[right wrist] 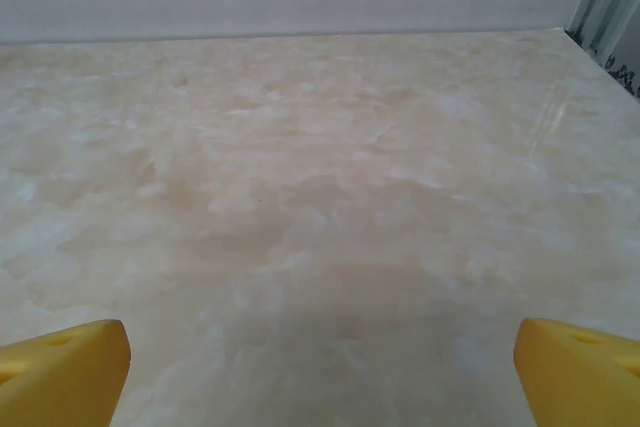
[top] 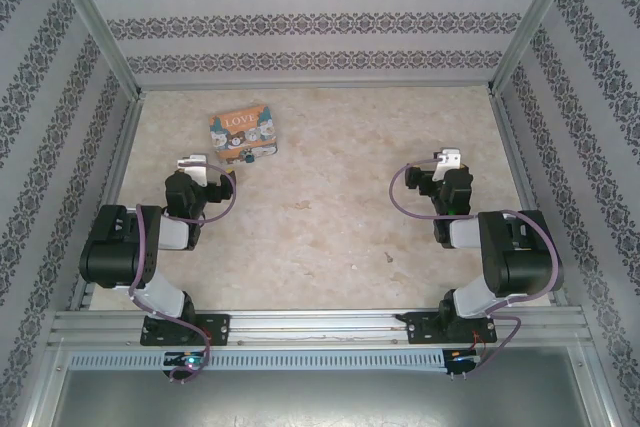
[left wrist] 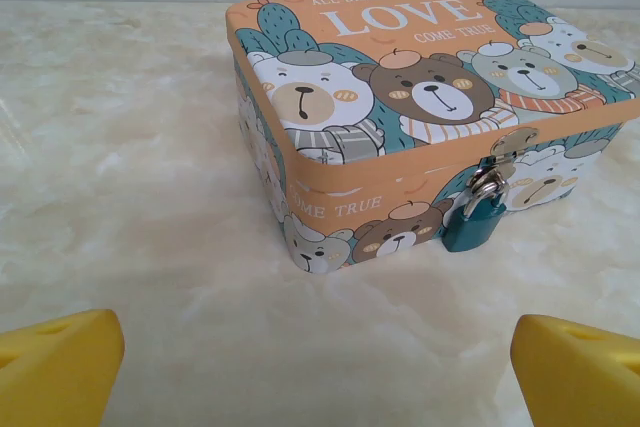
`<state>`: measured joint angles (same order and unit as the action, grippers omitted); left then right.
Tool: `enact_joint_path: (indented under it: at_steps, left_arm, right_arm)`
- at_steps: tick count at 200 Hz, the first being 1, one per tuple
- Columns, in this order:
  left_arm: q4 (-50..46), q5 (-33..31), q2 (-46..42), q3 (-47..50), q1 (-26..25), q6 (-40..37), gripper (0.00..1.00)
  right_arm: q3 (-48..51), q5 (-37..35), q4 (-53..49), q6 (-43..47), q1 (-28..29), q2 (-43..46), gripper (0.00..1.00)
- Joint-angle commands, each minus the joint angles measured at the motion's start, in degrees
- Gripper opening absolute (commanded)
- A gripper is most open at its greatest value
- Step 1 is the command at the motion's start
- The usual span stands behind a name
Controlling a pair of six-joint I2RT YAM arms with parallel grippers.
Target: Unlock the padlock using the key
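We find a pale marbled table [right wrist: 320,197] boxed in by walls [top: 300,22] papered in dark patterned bands. A tin box [left wrist: 330,67] printed with bears sits toward the far left of the table, just ahead of the left arm. The padlock [left wrist: 470,227] hangs by its shackle from the hasp [left wrist: 515,140] on the front of the box, its teal body resting against the box wall and its shackle closed. We judge the key [top: 390,258] to be the faint speck on bare table nearer the right arm, well apart from the box, though it is too small to confirm. The left gripper [left wrist: 320,372] faces the box with its jaws spread wide and empty. The right gripper [right wrist: 320,377] is likewise wide open over bare table. We judge the padlock light, rigid and smooth, free to swing on the hasp, so it is best pinched across the flat sides of its body to steady it. The key looks thin and flat against the hard table and is likely to slide, so it should be taken by its head, leaving the blade clear.
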<state>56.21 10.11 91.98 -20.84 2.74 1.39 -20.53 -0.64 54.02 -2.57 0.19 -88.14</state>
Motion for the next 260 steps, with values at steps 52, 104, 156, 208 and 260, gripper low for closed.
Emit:
enact_joint_path:
  at_steps: [52, 104, 156, 208, 260]
  left_arm:
    - [-0.57, 0.79, -0.48, -0.90, 0.07, -1.48, 0.99]
    - [-0.65, 0.77, -0.49, -0.96, 0.07, -1.48, 0.99]
    - [-0.52, 0.40, -0.49, -0.87, 0.07, -1.31, 0.99]
    - [-0.67, -2.11, -0.49, -0.91, 0.07, -0.51, 0.99]
    - [4.68, -3.66, -0.37, 1.67, 0.12, 0.54, 0.99]
  right_arm:
    - [-1.09, -0.85, 0.03, 0.81, 0.57, 0.38, 0.98]
    - [-1.09, -0.83, 0.03, 0.79, 0.58, 0.42, 0.98]
    - [-1.09, -0.83, 0.03, 0.78, 0.52, 0.42, 0.98]
    - [-1.17, -0.56, -0.04, 0.55, 0.43, 0.42, 0.98]
    - [-0.21, -1.37, 1.21, 0.03, 0.25, 0.77, 0.98]
